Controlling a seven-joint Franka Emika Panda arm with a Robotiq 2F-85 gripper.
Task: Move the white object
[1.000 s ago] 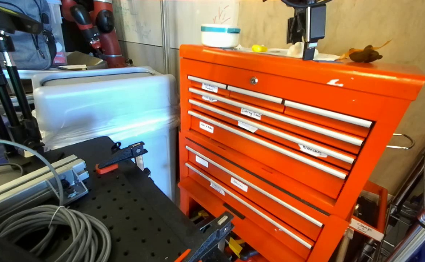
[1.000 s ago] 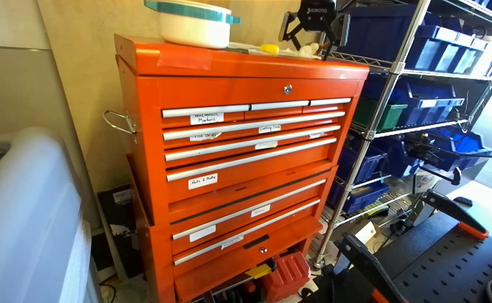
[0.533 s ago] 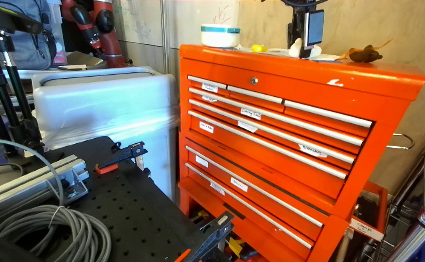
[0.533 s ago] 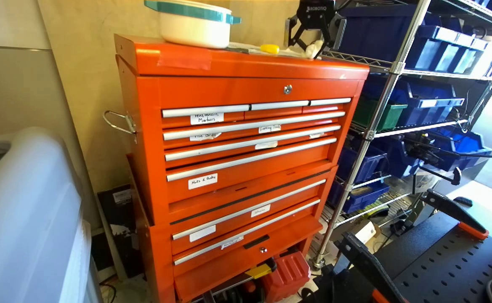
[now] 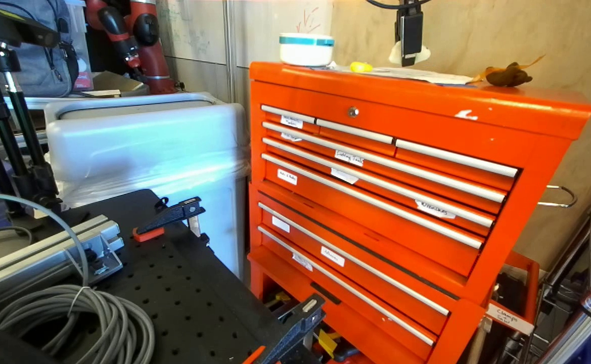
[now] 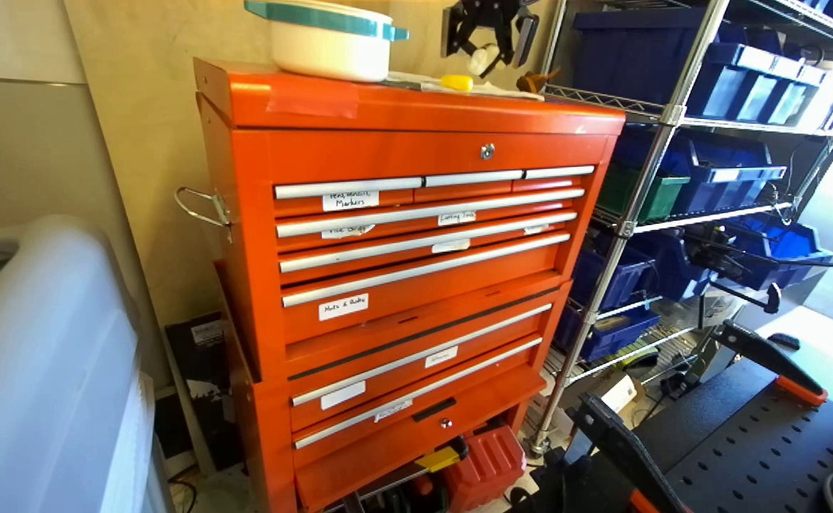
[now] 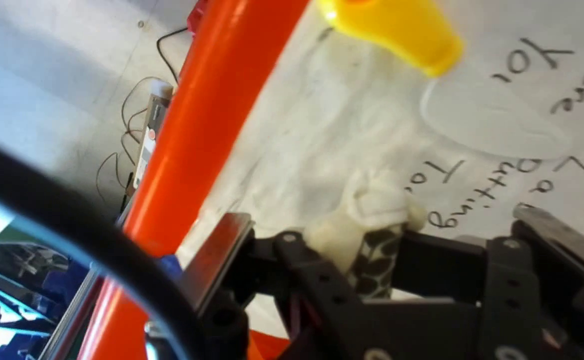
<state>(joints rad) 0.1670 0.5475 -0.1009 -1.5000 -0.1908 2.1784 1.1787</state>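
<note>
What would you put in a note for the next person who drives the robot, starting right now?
End effector: shut on the lumpy, soft-looking white object.
Where: the object hangs in the air over a white sheet with black handwriting, which lies on top of the orange metal tool chest.
Nearby on the chest: a round white container with a teal band and a small, glossy yellow piece.
Done: the object is gripped and clear of the sheet.
Left: move it and set it down. The task names no spot, so perhaps ask before lowering.
</note>
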